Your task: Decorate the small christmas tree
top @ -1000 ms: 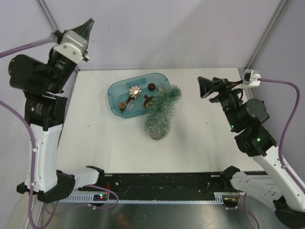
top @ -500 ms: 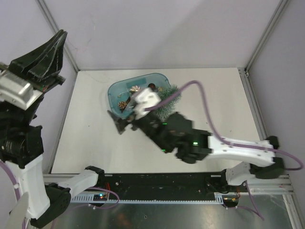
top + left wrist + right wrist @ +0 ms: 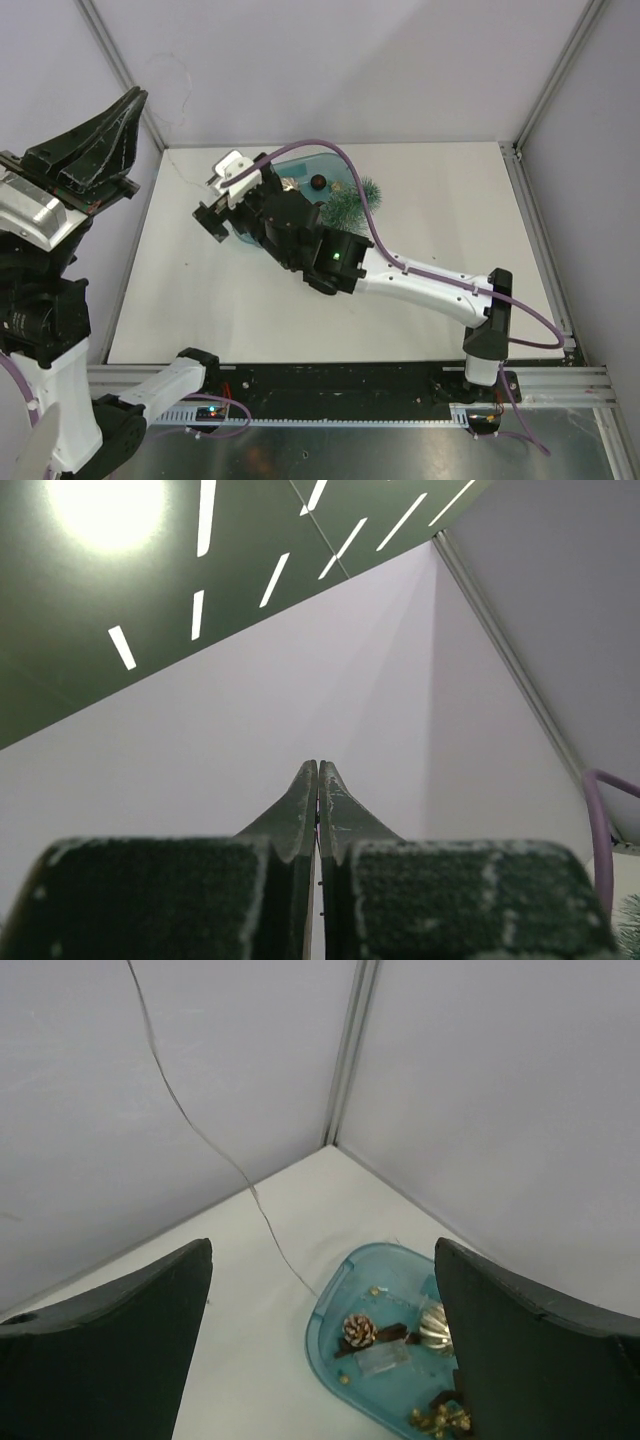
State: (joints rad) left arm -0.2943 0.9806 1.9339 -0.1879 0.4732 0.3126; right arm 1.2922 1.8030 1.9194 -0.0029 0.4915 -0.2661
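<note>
The left gripper (image 3: 318,780) is held high beyond the left edge of the worktop (image 3: 180,300) and aimed up at the wall (image 3: 330,670), its fingers pressed together on a thin string. It is judged to be kept there so that the string is held up. The right gripper (image 3: 322,1250) is stretched across toward the far left corner, fingers spread wide with nothing between them, and hangs just beside the blue tub (image 3: 325,1312). This reach is judged to be meant for the string.

The tub is set near the far edge, left of the middle. A pine cone (image 3: 359,1330) and a silver ornament (image 3: 432,1322) are seen lying loose in it, gathered in one place for picking.

The small christmas tree (image 3: 352,203) is found just right of the tub, near the far edge. Only a tuft of frosted needles is shown, the rest being hidden beneath the right arm (image 3: 420,285). It is judged to be lying on its side rather than standing, with its long axis running from far right toward near left. Which end is the tip cannot be told. Standing it upright is judged necessary before anything is hung on it.
</note>
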